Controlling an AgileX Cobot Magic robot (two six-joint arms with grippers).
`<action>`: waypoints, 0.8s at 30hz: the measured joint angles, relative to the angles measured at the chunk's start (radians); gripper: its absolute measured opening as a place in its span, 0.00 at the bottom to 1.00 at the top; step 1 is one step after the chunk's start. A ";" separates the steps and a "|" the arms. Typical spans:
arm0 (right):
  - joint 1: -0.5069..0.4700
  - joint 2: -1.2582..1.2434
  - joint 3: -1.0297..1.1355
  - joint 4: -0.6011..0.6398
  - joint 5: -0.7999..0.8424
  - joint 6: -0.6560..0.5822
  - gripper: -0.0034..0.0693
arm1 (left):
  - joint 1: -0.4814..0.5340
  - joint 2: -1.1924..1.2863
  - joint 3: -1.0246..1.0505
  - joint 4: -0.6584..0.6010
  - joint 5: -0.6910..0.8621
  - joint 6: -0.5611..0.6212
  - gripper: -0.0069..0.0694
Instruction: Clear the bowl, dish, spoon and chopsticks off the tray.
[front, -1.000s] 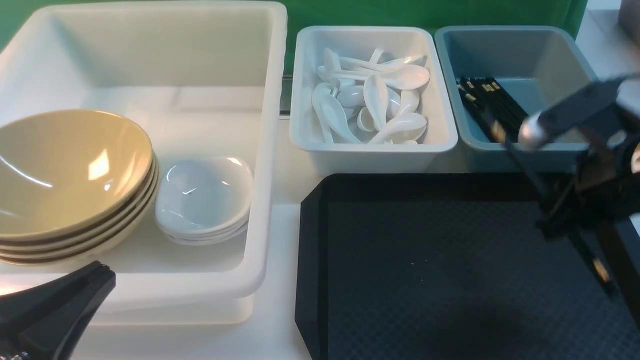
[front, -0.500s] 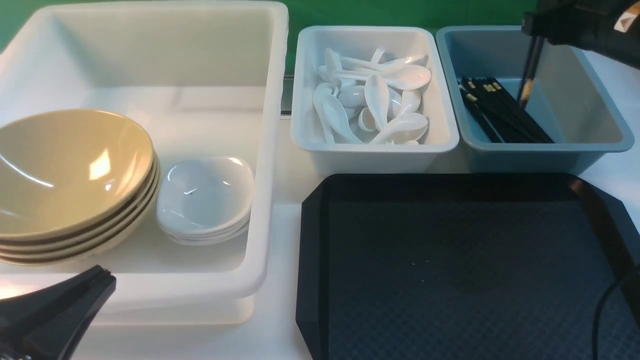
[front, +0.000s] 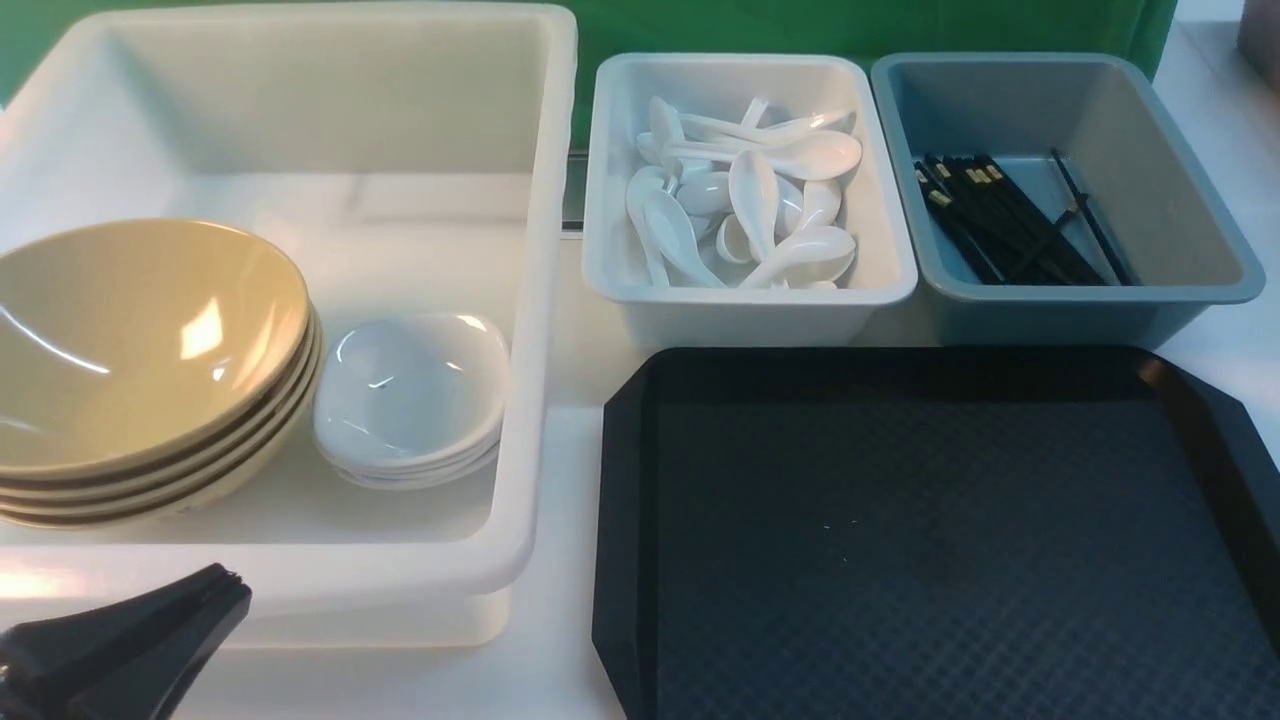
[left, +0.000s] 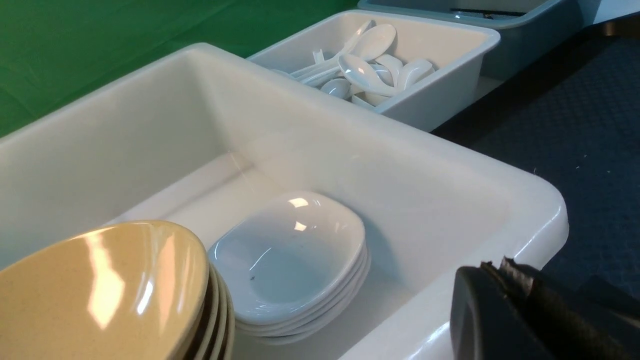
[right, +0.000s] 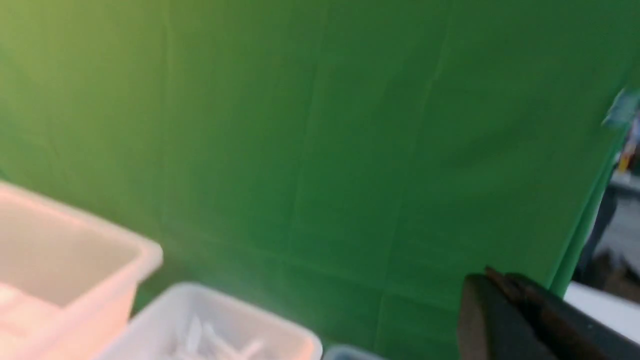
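You see first the large white bin (front: 300, 300) on the left part of the bench; the bowl (front: 140, 340) sits on top of a stack at its left wall, and the dish (front: 405, 390) tops a smaller stack just beside it, toward the right wall. Next in size is the tray (front: 920, 540), at the near right part of the bench, and nothing lies on it. Behind its far edge stand the white spoon bin (front: 745, 300), where the spoon (front: 800, 255) lies among many others, and the blue-grey bin (front: 1100, 300), where the chopsticks (front: 1075, 215) lie crossed over a black bundle.

In my judgement the clearing is finished, so your next move asks only to bring both arms to rest, and to check that no piece is left.

The left gripper (front: 215, 590) is clenched and empty at the near left corner, just outside the large bin's near wall, near the dish but apart from it. The right gripper (right: 495, 280) is also clenched on nothing, raised before the green backdrop (right: 320, 125), well apart from the chopsticks.
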 joint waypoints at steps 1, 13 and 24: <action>0.003 -0.070 0.068 0.000 -0.032 0.001 0.09 | 0.000 0.000 0.000 0.000 0.001 0.000 0.07; 0.004 -0.615 0.724 0.000 -0.096 0.100 0.09 | 0.000 0.000 0.000 0.003 0.017 0.000 0.07; -0.018 -0.811 0.946 0.000 -0.097 -0.026 0.09 | 0.000 0.000 0.000 0.003 0.017 0.000 0.07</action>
